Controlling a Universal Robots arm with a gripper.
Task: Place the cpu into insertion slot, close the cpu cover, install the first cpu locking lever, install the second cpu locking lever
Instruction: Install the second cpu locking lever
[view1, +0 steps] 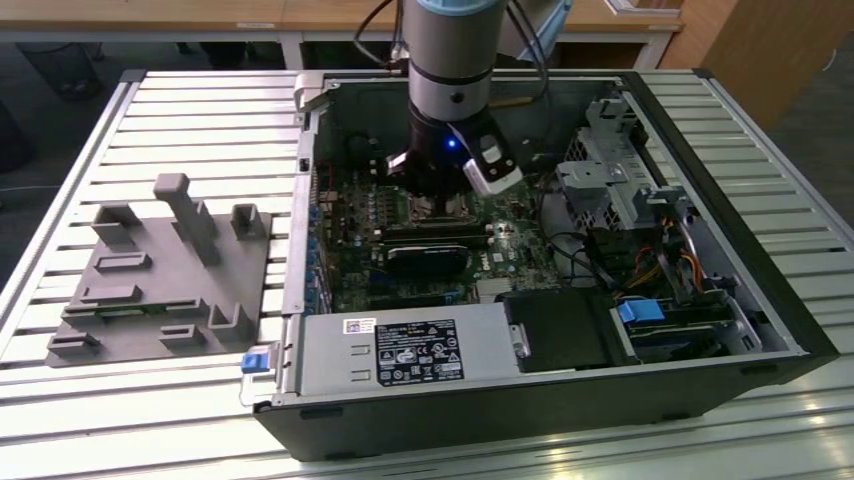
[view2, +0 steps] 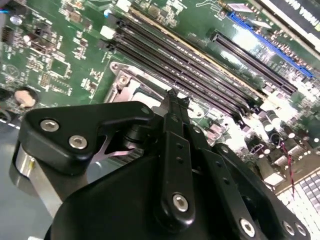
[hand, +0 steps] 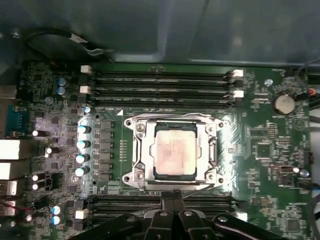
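Centrally in the first wrist view, the cpu (hand: 173, 156) is being framed by the cpu cover (hand: 173, 120); the gripper (hand: 171, 196) is being held just below, fingers (hand: 171, 200) clenched together, grasping nothing.

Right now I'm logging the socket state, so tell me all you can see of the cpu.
In the first wrist view the cpu is a small flat square chip with a dull silver-tan metal top bearing faint print. It lies flat in the socket on the green motherboard, and the silvery cpu cover frames it all round. The pincer sits at the socket's edge, apart from the chip.
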